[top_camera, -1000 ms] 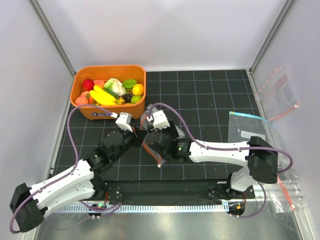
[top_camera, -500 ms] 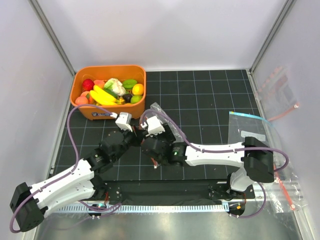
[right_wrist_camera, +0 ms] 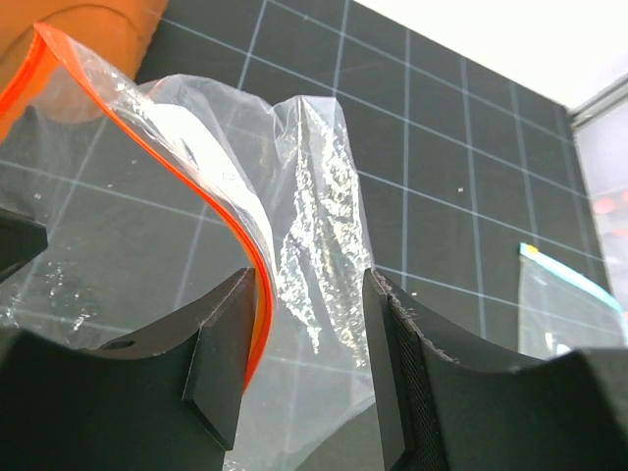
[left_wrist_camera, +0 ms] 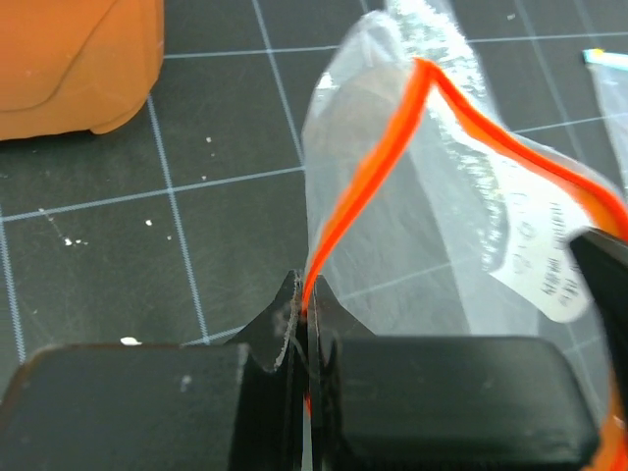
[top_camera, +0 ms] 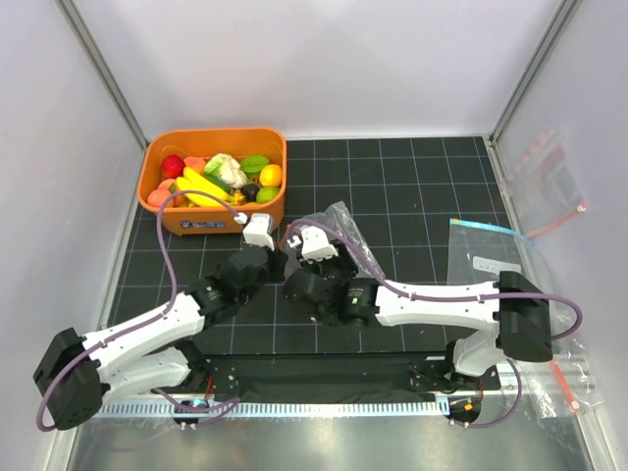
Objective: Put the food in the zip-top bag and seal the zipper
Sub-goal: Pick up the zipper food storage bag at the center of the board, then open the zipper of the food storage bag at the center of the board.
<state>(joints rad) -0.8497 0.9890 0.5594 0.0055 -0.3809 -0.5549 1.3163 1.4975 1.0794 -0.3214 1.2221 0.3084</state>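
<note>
Left gripper [left_wrist_camera: 299,319] was pressed together on the zipper [left_wrist_camera: 378,162], pinching the red-orange strip near one end. Right gripper [right_wrist_camera: 304,368] stood spread, with the zip-top bag [right_wrist_camera: 314,226] film between its fingers [right_wrist_camera: 221,368] and the strip lying against one pad, not clamped. Bag was held up crinkled between both grippers, just off the near right corner of the orange tub [top_camera: 216,218], its mouth gaping partway. All the food [top_camera: 218,177] sat piled in the tub: yellow banana [top_camera: 201,186], red apple [top_camera: 173,166], white cauliflower [top_camera: 228,169], green piece [top_camera: 254,163], peach [top_camera: 160,196]. Flat clear bag with blue top edge [top_camera: 481,257] lay on the black grid mat [top_camera: 412,186], well right of the tub.
</note>
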